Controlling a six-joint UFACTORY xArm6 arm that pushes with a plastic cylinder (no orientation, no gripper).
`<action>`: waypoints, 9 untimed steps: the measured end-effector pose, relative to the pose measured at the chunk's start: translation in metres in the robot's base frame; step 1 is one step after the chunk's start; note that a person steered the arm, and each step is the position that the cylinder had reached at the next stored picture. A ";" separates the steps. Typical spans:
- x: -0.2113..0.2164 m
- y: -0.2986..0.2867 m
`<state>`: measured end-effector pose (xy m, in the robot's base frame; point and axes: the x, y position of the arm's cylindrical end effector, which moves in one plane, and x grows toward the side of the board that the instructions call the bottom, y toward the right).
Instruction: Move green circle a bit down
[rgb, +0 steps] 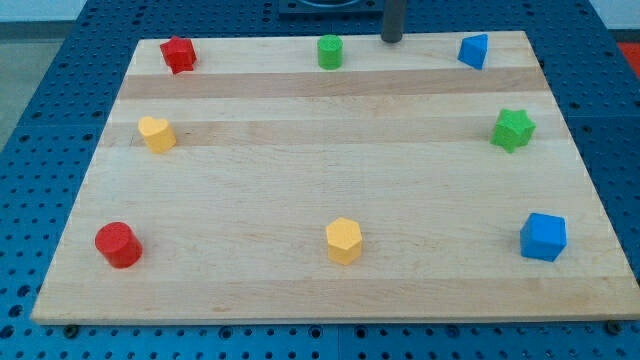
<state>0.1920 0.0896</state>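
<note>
The small green cylindrical block (330, 51), the task's circle, sits at the pale wooden board's (330, 280) top edge, a little left of centre. The dark rod's tip (391, 40) rests just to the block's right, level with it and apart; being a bare rod, it clasps nothing. To shove the block downward, the tip would likely need to get above it first. No containers are present.

You look down at an angle from the near edge; the whole surface (320, 180) fills your single frame.
</note>
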 end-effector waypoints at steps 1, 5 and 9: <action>0.000 -0.008; 0.002 -0.085; 0.016 -0.085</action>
<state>0.2076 0.0049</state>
